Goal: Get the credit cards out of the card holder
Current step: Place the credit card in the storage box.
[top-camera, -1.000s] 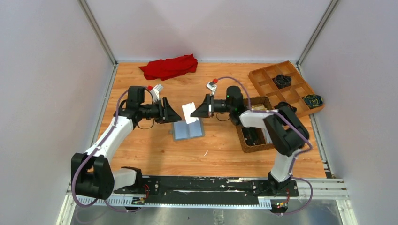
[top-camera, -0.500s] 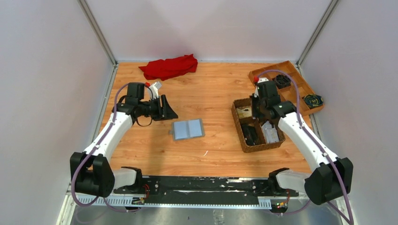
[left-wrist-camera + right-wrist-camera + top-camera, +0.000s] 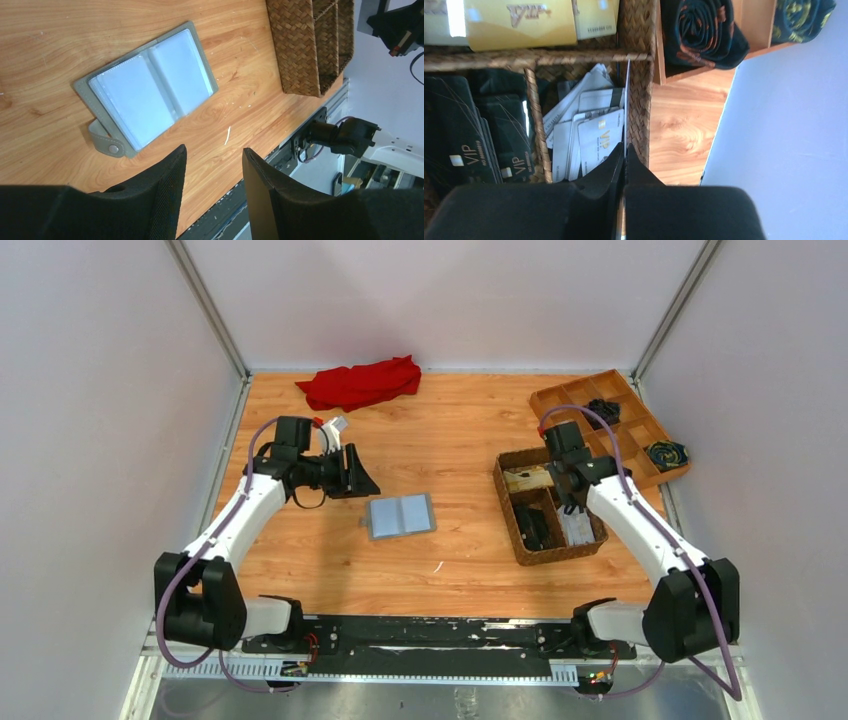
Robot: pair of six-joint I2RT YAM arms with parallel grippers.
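The card holder (image 3: pixel 400 515) lies open on the table, blue-grey slots up, also below my left wrist camera (image 3: pixel 145 92). My left gripper (image 3: pixel 365 480) (image 3: pixel 213 150) hovers open just left of it, nothing between its fingers. My right gripper (image 3: pixel 574 502) (image 3: pixel 624 147) hangs over the basket's right compartment, shut on a pale credit card (image 3: pixel 628 100) seen edge-on, standing upright against the inner wall. More credit cards lie in the basket: gold ones (image 3: pixel 519 22), white ones (image 3: pixel 599 135) and black ones (image 3: pixel 459 130).
The brown woven basket (image 3: pixel 506 502) (image 3: pixel 639 50) stands right of the card holder. Behind it sits a wooden divided tray (image 3: pixel 570 415) with dark rolled cloths (image 3: pixel 701 30). A red cloth (image 3: pixel 360 382) lies at the back. White walls enclose the table.
My right arm swung from above the card holder over to the basket, carrying the pale card, and has lowered it into the right compartment. My left gripper drew back slightly to the left.
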